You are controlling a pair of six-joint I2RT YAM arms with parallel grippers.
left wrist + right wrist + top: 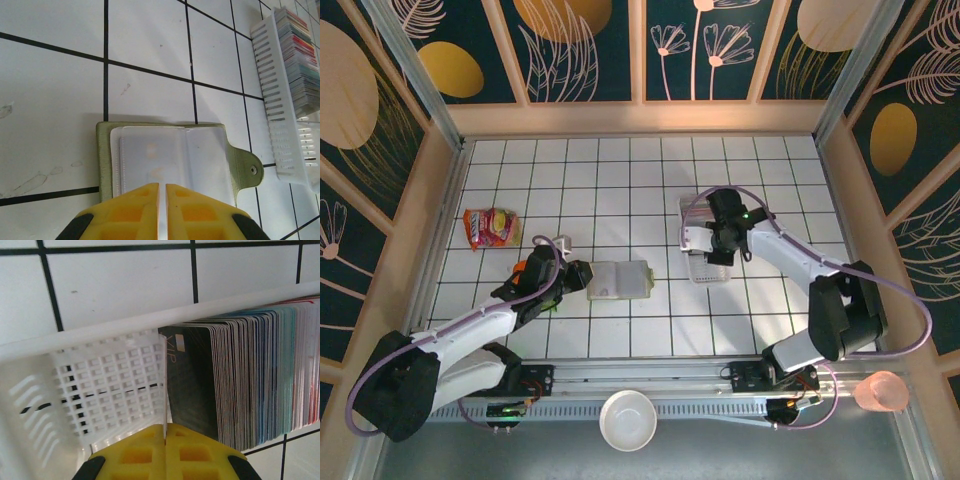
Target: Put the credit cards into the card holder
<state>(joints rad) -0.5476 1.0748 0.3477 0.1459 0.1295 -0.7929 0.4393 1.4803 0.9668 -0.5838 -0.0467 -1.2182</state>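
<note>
- My right gripper (165,427) has its two yellow fingers (135,452) pressed tight together.
- They hold a thin white card (164,390). I see it from its edge, standing straight up.
- That card is just beside a black card (192,380) with "VIP" on it.
- The black card is the first in the row of credit cards (255,380). They all stand on edge, packed close.
- The row sits inside a white plastic tray (110,385) with little square holes in its wall.
- My left gripper (162,186) has its fingers (142,200) very close, with just a thin slit between them.
- I cannot tell if they pinch anything.
- They are right over the near edge of the card holder (102,160).
- The card holder lies open and flat. Its clear pockets face up, and its green snap tab (247,169) sticks out to the right.
- From above, the left gripper (578,277) is above the left end of the card holder (620,280), in the middle of the tiled table (620,180).
- The right gripper (717,258) is over the tray (700,272), which lies to the right of the card holder and apart from it.
- From my left wrist I see the tray (272,85) with the credit cards (300,55) lined up in it.
- A red snack packet (492,227) lies far off to the left.
- A white bowl (627,420) and a pink cup (882,392) sit at the near edge.
</note>
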